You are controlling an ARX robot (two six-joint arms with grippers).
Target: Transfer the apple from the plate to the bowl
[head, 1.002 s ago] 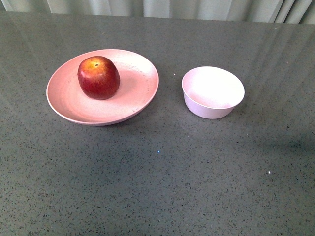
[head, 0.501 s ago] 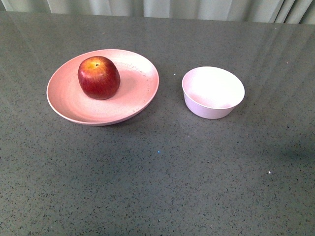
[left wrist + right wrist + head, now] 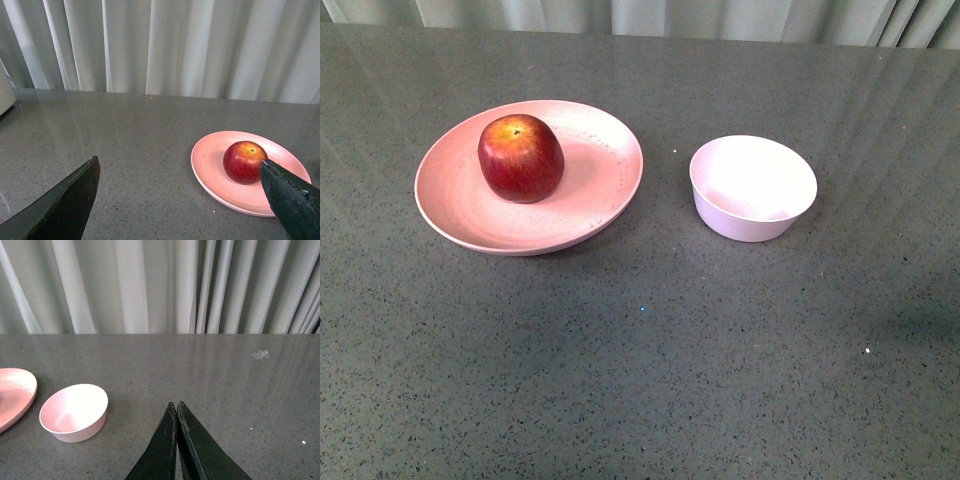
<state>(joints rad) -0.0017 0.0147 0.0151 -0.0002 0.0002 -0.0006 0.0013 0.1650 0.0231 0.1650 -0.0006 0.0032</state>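
On a grey speckled table (image 3: 640, 350), one pink plate (image 3: 450, 225) sits at left with one red apple (image 3: 520, 158) resting on it, stem dimple up; one pale bowl (image 3: 745, 225), empty, stands apart to the right, with a pleated curtain (image 3: 650, 15) behind. Two grippers show only in the wrist views: the left gripper (image 3: 179, 161), jaws spread wide and holding nothing, faces the apple, while the right gripper (image 3: 176, 404), jaws pressed together, points past the bowl
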